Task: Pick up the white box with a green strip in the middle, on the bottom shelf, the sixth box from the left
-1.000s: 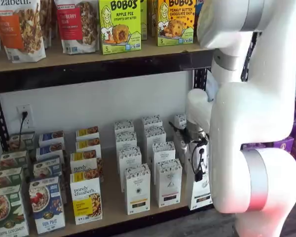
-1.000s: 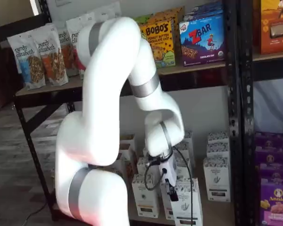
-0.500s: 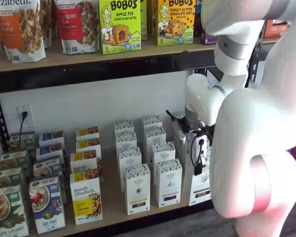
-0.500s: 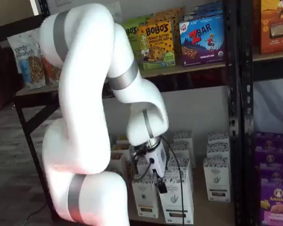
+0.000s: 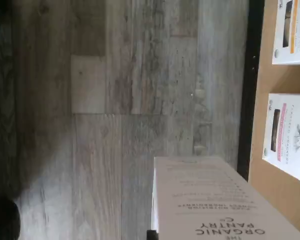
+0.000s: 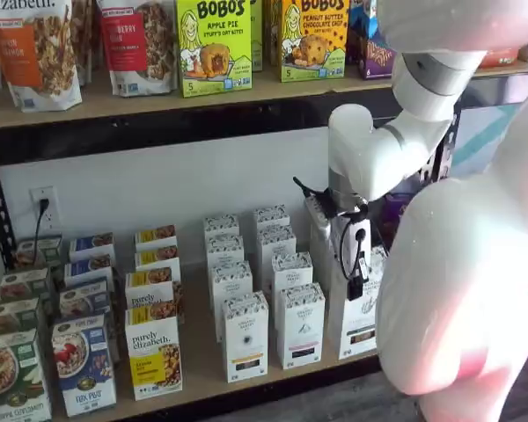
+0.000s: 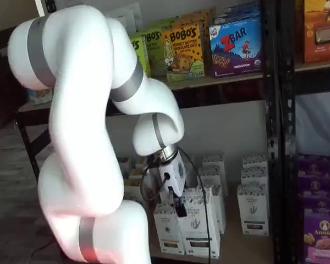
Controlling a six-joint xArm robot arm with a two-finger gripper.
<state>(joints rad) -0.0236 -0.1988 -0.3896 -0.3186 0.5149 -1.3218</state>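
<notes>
Pincer point(image 7: 179, 209) w/ 1 white box point(image 7: 198, 223)

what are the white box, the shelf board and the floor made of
The white box looks like matte printed paperboard: flat panels, crisp folded edges. The shelf board seems bare light wood or particleboard, tan and unglossed. The floor shows grey wood-grain planks, possibly laminate or vinyl.

Floor: grey weathered wood-look planks point(image 5: 115, 100), dimmer toward one side.
Wall: plain white panel point(image 6: 176, 185) behind the rack, with a power outlet point(image 6: 44, 207) and a black plug.
Rack: black perforated metal uprights point(image 7: 272, 110).
</notes>
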